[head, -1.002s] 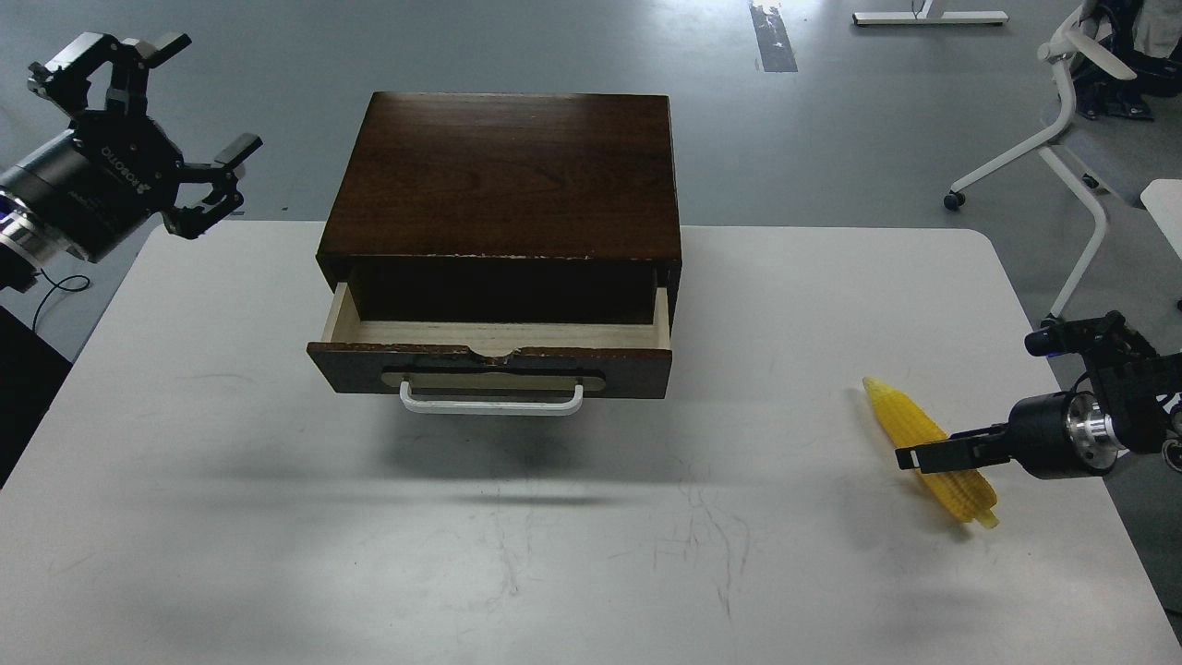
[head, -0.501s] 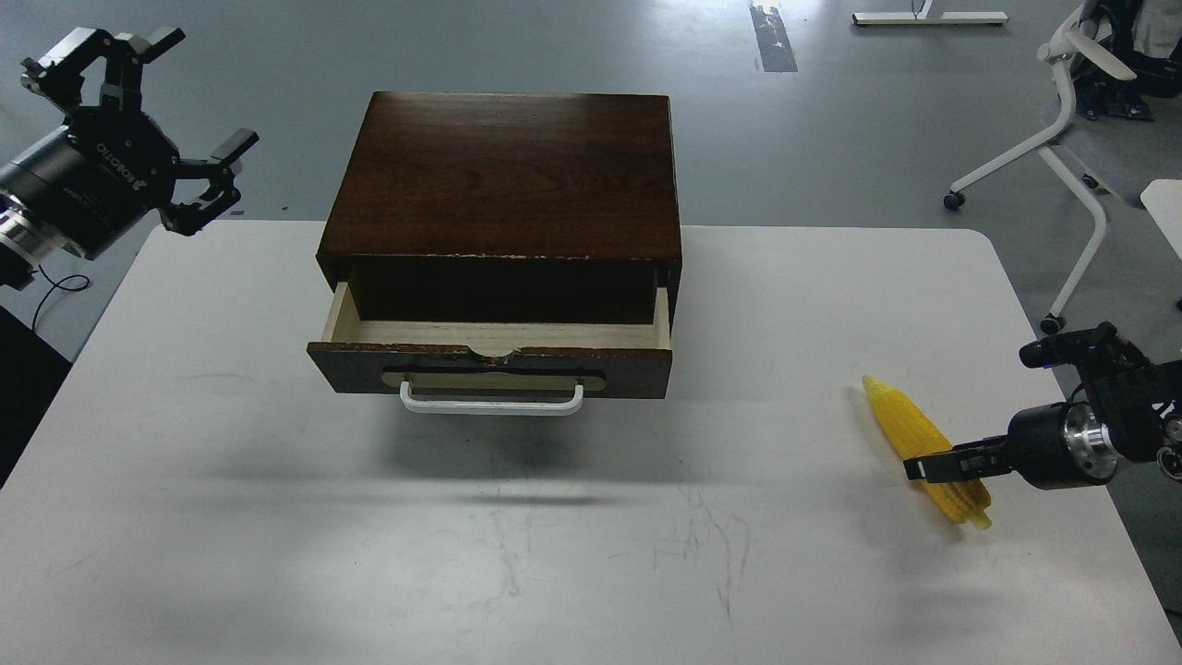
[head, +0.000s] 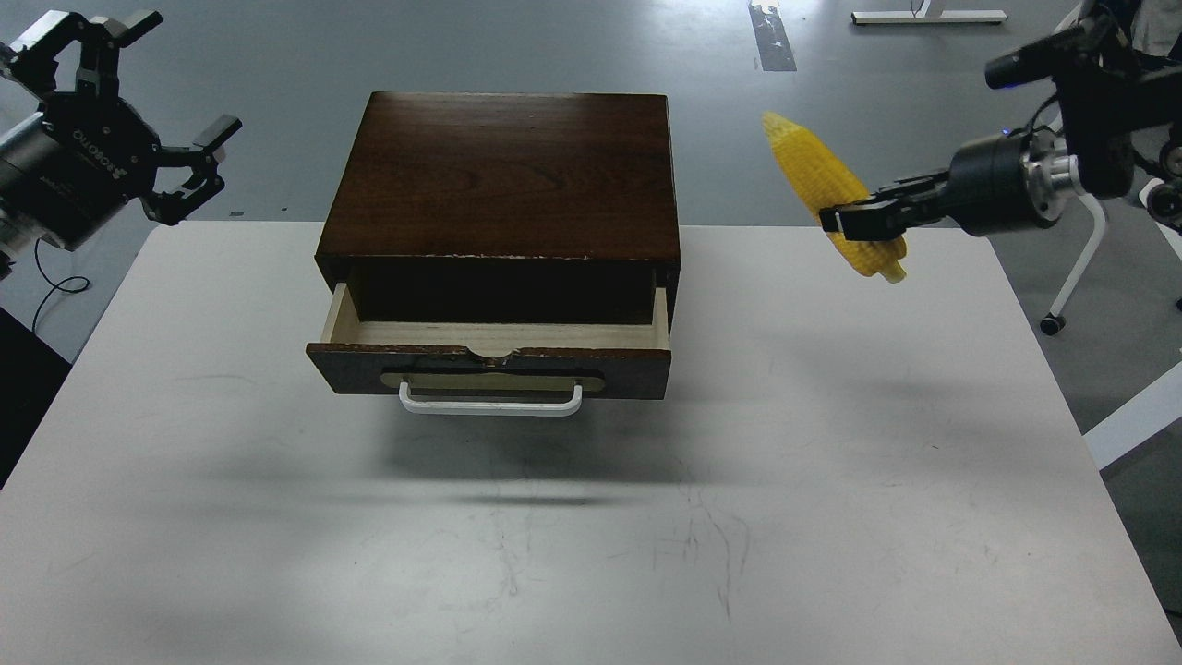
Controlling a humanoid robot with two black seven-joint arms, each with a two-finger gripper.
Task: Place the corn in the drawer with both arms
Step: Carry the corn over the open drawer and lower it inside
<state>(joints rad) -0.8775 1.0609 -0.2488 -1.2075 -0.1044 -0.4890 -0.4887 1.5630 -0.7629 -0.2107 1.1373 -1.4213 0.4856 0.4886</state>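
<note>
The yellow corn (head: pixel 817 180) hangs in the air to the right of the cabinet, tilted with its tip up and to the left. My right gripper (head: pixel 854 222) is shut on the corn's lower part and holds it well above the table. The drawer (head: pixel 489 368) of the dark wood cabinet (head: pixel 503 175) stands pulled open, showing its pale wood interior and white handle (head: pixel 490 403). My left gripper (head: pixel 138 111) is open and empty at the far left, above and beyond the table's back left corner.
The white table (head: pixel 591 517) carries only the cabinet. A white office chair (head: pixel 1076 139) stands on the grey floor behind the right arm. The table's right edge is near the right arm.
My right gripper closed on the corn and lifted it from the table's right side up and back, beside the cabinet top. My left gripper drifted a little left and up.
</note>
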